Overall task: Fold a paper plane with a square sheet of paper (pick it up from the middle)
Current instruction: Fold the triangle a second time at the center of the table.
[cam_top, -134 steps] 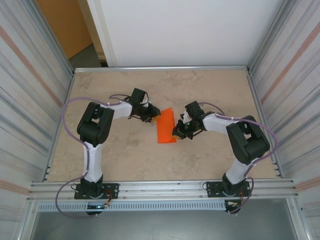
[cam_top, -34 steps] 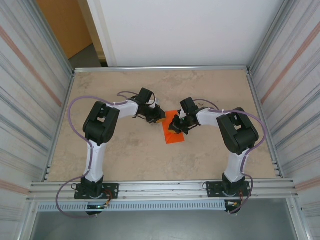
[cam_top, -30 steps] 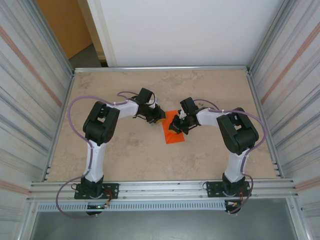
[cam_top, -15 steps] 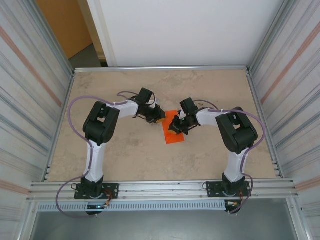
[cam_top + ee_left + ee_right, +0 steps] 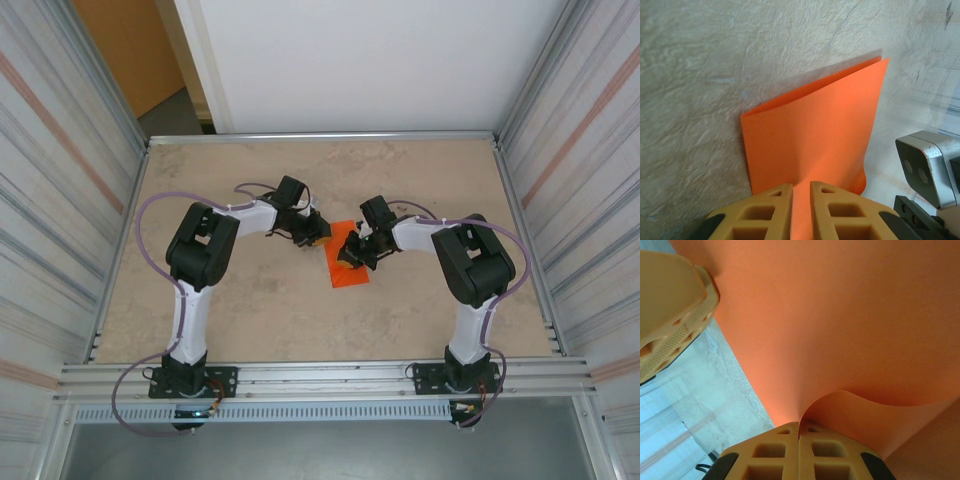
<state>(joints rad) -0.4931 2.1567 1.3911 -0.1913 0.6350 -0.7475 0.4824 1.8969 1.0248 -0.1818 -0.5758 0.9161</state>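
Observation:
The square sheet of paper [image 5: 350, 270], bright orange and folded over, lies mid-table between both arms. My left gripper [image 5: 318, 230] is at its upper left edge. In the left wrist view the paper [image 5: 815, 125] spreads away from the gripper [image 5: 801, 186], whose jaws are nearly together with a ridge of the sheet running into the narrow gap. My right gripper [image 5: 350, 253] sits over the sheet's middle. In the right wrist view this gripper [image 5: 799, 424] is shut tight on a curled flap of the paper [image 5: 840, 315]. No finished paper plane shape is visible.
The left gripper's tan finger [image 5: 670, 315] shows close by in the right wrist view. The right wrist's grey camera housing [image 5: 927, 165] shows in the left wrist view. Metal rails [image 5: 320, 375] and ribbed walls [image 5: 60, 200] bound the beige tabletop [image 5: 250, 300].
Nothing has moved over the last second. Compared with several seconds ago, both grippers sit closer together, and the paper lies a little further right.

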